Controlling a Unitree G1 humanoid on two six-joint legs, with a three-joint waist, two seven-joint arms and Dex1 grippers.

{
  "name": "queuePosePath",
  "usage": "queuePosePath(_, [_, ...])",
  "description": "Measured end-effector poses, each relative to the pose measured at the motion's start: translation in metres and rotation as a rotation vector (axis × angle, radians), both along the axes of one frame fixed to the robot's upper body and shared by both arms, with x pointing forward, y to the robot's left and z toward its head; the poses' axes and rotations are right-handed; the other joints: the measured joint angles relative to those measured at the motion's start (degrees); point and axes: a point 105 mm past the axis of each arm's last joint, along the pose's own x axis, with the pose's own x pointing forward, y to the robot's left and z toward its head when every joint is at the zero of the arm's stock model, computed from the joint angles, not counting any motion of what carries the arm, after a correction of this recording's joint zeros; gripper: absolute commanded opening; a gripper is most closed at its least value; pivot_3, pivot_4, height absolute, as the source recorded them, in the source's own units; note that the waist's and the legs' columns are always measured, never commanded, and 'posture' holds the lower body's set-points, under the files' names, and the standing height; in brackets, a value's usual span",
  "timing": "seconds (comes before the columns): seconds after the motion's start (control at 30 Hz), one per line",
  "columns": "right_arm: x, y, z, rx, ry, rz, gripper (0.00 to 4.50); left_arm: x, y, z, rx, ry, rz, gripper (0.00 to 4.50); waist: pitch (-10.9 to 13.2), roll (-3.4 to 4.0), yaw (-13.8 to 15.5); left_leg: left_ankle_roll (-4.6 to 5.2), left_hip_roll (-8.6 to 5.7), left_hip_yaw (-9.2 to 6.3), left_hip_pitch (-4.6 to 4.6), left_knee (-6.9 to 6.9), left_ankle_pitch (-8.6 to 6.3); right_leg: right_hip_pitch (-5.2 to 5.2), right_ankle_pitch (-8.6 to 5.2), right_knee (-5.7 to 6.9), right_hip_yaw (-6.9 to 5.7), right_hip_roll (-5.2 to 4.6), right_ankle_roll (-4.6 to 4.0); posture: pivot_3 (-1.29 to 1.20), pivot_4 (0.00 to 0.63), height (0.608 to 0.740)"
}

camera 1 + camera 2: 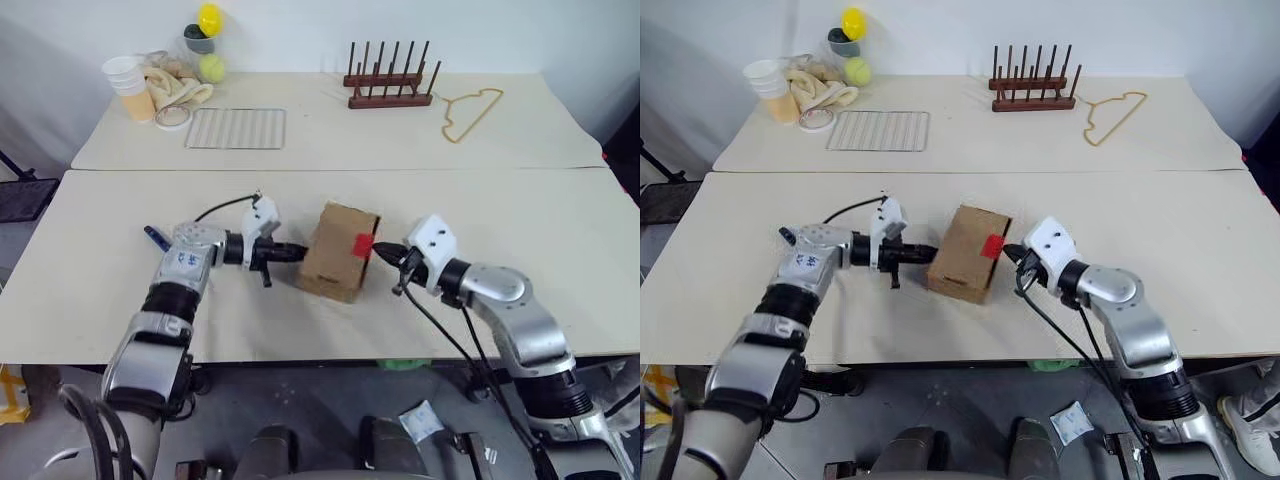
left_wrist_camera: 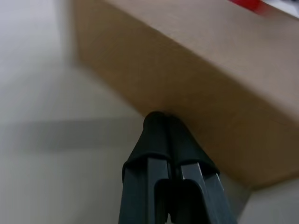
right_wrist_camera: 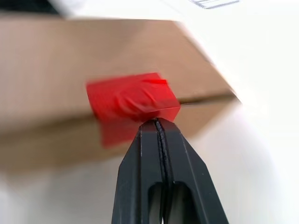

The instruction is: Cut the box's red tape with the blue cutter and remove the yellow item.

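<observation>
Both grippers closed, empty: left gripper [image 1: 300,252] pressed at box [image 1: 335,255] nine o'clock side, right gripper [image 1: 379,250] tip at red tape [image 1: 362,244], three o'clock; lid shut.

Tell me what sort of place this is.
Probably a robot test room: plain covered tables by a bare white wall, holding unrelated props, namely a wooden peg rack, wire cooling rack, hanger and taped cardboard box.

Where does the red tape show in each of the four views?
Left eye view: red tape on the box's right side, by the right gripper.
Right eye view: same spot.
Left wrist view: a sliver at the box's far edge.
Right wrist view: at the fingertips.
Shared landmark: the box.
</observation>
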Motion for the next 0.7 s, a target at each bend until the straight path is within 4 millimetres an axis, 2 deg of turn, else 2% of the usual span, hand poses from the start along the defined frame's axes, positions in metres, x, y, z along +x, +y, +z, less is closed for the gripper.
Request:
queuePosePath(0.2, [0.028, -0.008, 0.005, -0.02, -0.01, 0.015, 0.0, -0.037, -0.04, -0.012, -0.026, 0.009, -0.03, 0.01, 0.0, 0.0, 0.0, 0.0, -0.01, 0.05, 0.08, 0.02, 0.0, 0.04, 0.01, 0.02, 0.11, -0.02, -0.01, 0.0, 0.15, 0.74])
queuePosePath(0.3, [0.035, -0.009, 0.007, -0.054, -0.034, 0.052, 0.0, -0.048, -0.053, -0.01, -0.05, 0.02, -0.037, 0.01, 0.0, 0.0, 0.0, 0.0, -0.01, 0.04, 0.07, 0.02, 0.0, 0.03, 0.01, 0.03, 0.1, -0.02, -0.02, 0.0, 0.15, 0.74])
queuePosePath(0.43, [0.041, -0.026, 0.004, -0.117, -0.016, 0.061, 0.0, -0.053, -0.047, 0.006, -0.023, -0.07, -0.05, 0.01, 0.0, 0.01, -0.1, 0.0, -0.01, 0.06, 0.08, 0.01, 0.0, 0.03, 0.01, -0.01, 0.12, -0.03, -0.02, 0.0, 0.15, 0.74])
queuePosePath(0.53, [0.044, -0.037, 0.005, -0.158, -0.017, 0.069, 0.0, -0.052, -0.045, 0.007, -0.016, -0.079, -0.039, 0.01, 0.0, 0.01, 0.0, 0.0, -0.01, 0.06, 0.07, 0.02, 0.0, 0.05, 0.01, -0.04, 0.12, -0.03, -0.02, 0.0, 0.15, 0.74])
queuePosePath(0.7, [0.046, -0.041, 0.001, -0.183, -0.02, 0.091, 0.0, -0.053, -0.046, 0.005, 0.003, -0.101, -0.056, 0.01, 0.0, 0.01, -0.1, 0.0, 0.0, 0.07, 0.07, 0.02, 0.0, 0.04, 0.01, -0.05, 0.11, -0.03, -0.02, 0.0, 0.15, 0.74])
